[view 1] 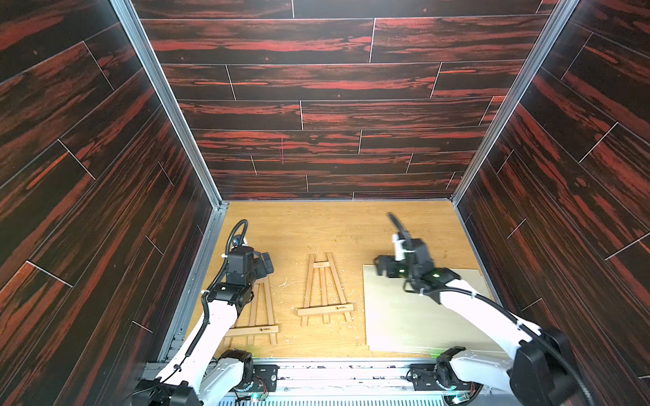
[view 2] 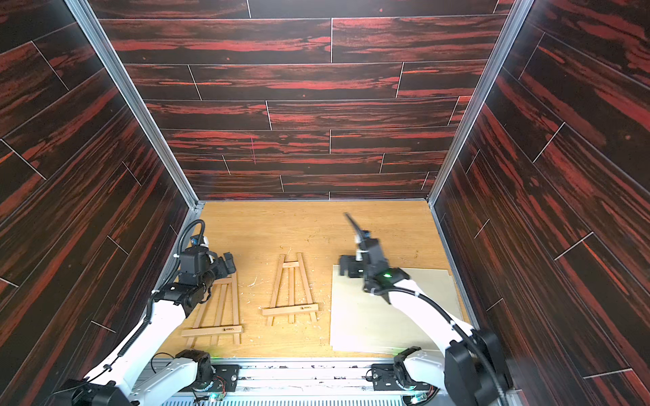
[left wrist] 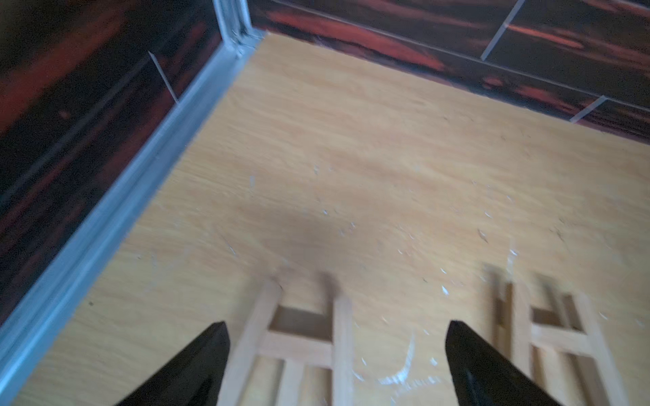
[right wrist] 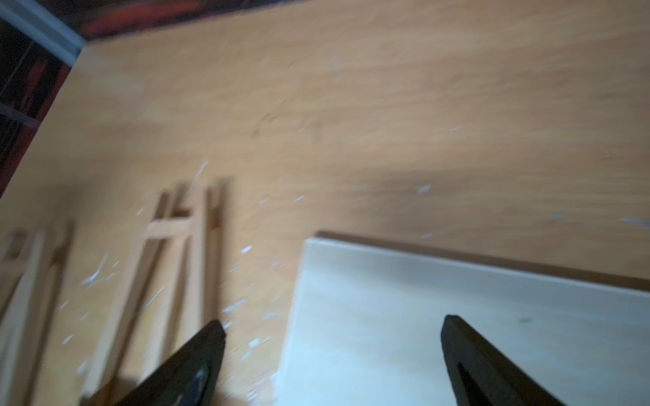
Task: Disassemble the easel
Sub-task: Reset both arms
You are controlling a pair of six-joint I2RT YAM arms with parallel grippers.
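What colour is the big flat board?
Pale cream, nearly white; the board shows best in a top view.

The walls (view 1: 316, 105) are showing dark brown planks streaked red, the desk (view 1: 299, 228) is showing honey-yellow grain flecked with pale chips, the left easel (view 1: 262, 316) and middle easel (view 1: 323, 291) are showing light tan wood, and the board (view 1: 404, 316) at right is showing plain cream.

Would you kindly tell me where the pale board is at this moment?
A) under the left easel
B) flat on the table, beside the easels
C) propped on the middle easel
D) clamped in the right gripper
B: the pale board lies flat on the table, apart from the middle easel, and the right gripper near its far corner is open and empty.
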